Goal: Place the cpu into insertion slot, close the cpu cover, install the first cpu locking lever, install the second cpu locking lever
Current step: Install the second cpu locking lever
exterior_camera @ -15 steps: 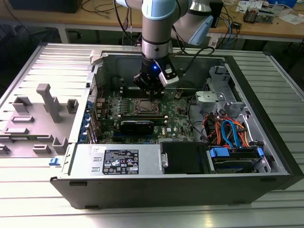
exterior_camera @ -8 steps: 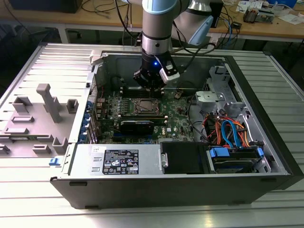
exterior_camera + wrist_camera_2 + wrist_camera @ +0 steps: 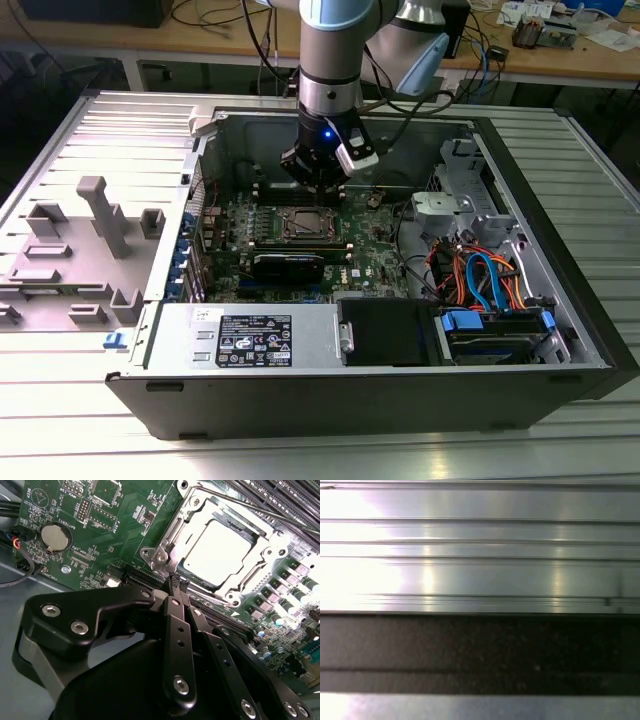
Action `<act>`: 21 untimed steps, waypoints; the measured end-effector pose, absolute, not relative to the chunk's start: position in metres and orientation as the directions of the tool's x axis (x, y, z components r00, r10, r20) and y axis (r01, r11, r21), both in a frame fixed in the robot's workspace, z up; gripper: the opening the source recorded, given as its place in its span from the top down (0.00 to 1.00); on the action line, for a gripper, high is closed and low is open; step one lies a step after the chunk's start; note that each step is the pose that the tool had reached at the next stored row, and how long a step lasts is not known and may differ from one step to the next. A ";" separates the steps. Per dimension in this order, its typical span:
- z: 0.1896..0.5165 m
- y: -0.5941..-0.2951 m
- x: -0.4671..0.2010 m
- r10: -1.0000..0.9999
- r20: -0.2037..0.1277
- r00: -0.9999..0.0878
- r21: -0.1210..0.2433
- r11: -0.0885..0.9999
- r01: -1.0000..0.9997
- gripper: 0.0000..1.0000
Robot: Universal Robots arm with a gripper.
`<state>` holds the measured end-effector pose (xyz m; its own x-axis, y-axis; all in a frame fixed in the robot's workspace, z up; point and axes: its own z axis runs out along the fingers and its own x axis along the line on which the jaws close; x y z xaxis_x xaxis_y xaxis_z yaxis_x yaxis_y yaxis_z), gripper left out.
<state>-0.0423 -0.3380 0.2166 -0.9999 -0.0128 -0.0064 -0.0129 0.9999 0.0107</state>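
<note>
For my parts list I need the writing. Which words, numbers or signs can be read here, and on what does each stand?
The white label on the grey metal box: print too small to read.
The green circuit board: white markings, too small to read.
No text can be quoted.

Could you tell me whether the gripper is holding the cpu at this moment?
No, in the second wrist view the cpu sits in the socket under the cpu cover, while the gripper is shut on nothing.
</note>
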 end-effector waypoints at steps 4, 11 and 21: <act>0.217 -0.340 -0.042 -0.013 -0.006 -1.000 0.011 1.000 -0.013 0.89; 0.217 -0.342 -0.042 -0.013 -0.006 -1.000 0.011 1.000 -0.013 0.89; 0.222 -0.343 -0.042 -0.013 -0.006 -1.000 0.011 1.000 -0.013 0.89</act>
<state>-0.0419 -0.3426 0.2216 -0.9999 -0.0127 -0.0063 -0.0127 0.9999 0.0106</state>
